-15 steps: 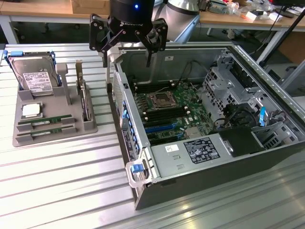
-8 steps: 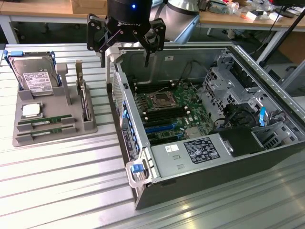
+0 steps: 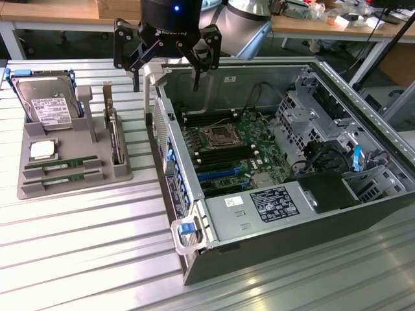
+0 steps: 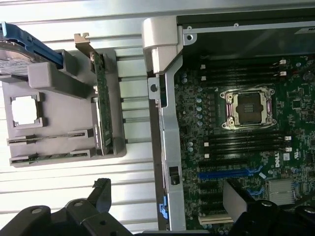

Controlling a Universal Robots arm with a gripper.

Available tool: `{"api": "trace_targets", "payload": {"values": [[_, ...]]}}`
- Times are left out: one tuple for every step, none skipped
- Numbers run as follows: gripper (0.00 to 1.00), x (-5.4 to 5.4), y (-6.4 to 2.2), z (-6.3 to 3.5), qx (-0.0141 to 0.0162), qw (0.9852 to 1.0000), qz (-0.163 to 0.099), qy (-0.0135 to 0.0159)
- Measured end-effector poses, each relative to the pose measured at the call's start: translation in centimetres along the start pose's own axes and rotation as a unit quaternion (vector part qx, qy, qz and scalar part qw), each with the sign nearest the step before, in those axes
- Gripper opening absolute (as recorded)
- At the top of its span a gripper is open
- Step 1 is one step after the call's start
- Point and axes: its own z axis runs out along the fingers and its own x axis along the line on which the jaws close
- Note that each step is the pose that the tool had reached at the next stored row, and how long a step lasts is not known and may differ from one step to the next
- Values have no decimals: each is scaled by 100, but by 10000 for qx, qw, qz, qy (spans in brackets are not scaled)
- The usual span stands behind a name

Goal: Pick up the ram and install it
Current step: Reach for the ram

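Slatted metal desk [image 3: 78, 253] carries a grey tray [image 3: 71, 186] where two ram sticks [image 3: 59, 166] lie side by side; jaws hang wide, empty, over the computer case [image 3: 259, 81] rim. Wrist view: the green motherboard [image 4: 194, 118] reads DELL beside memory slots [image 4: 246, 142].

Ribbed metal tabletop [image 3: 78, 259], wooden benches [image 3: 52, 10] behind, perhaps cluttered

Robotics lab or electronics workshop: ribbed aluminium counter [image 3: 78, 246], open computer chassis [image 3: 292, 241] at frame centre, grey parts fixture [image 3: 65, 189] left, cluttered wooden workbenches [image 3: 58, 11] along upper edge.
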Motion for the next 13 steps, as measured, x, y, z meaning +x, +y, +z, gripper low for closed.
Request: {"api": "trace_targets", "payload": {"values": [[99, 6, 0, 0, 0, 10000, 0, 0], [99, 11, -1, 0, 0, 10000, 0, 0], [99, 15, -1, 0, 0, 10000, 0, 0], [99, 17, -1, -1, 0, 10000, 0, 0], [99, 26, -2, -1, 0, 10000, 0, 0], [99, 33, -2, -1, 0, 10000, 0, 0], [99, 42, -3, -1, 0, 10000, 0, 0], [99, 48, -3, -1, 0, 10000, 0, 0], [99, 50, -4, -1, 0, 10000, 0, 0], [99, 55, -4, -2, 0, 10000, 0, 0], [99, 59, -4, -2, 0, 10000, 1, 0], [99, 62, -5, -2, 0, 10000, 0, 0], [99, 65, -5, -2, 0, 10000, 0, 0]]}}
